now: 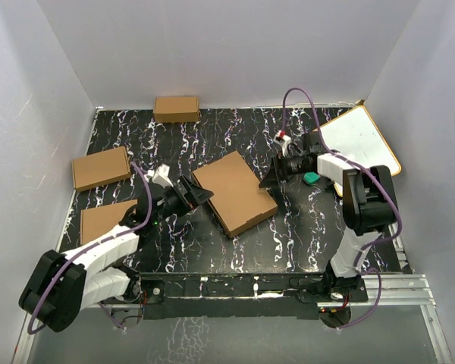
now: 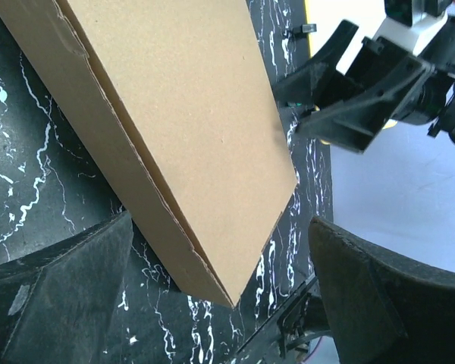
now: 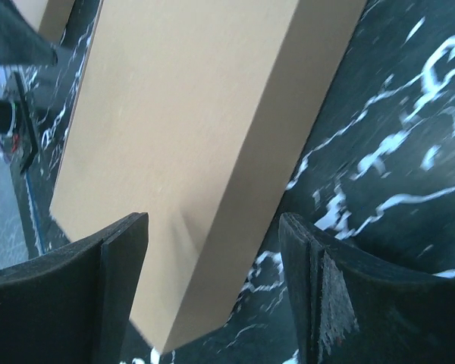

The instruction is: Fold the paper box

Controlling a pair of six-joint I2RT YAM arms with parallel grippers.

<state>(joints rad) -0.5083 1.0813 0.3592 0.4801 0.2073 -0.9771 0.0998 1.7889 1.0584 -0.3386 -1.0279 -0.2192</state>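
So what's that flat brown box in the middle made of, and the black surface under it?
The box looks like plain brown cardboard, matte and unprinted; up close its side shows thin layered cut edges. The table top is black with white marble-like veins, probably a printed mat or laminate rather than stone; the pictures leave that open.

The right claw (image 3: 212, 227) has its two dark fingers (image 3: 68, 296) spread wide, gripping nothing. The near corner of the folded paper box (image 3: 189, 114) lies between them on the black, white-veined bench (image 3: 394, 136). A strip of bench shows between the box's side and the right-hand finger.
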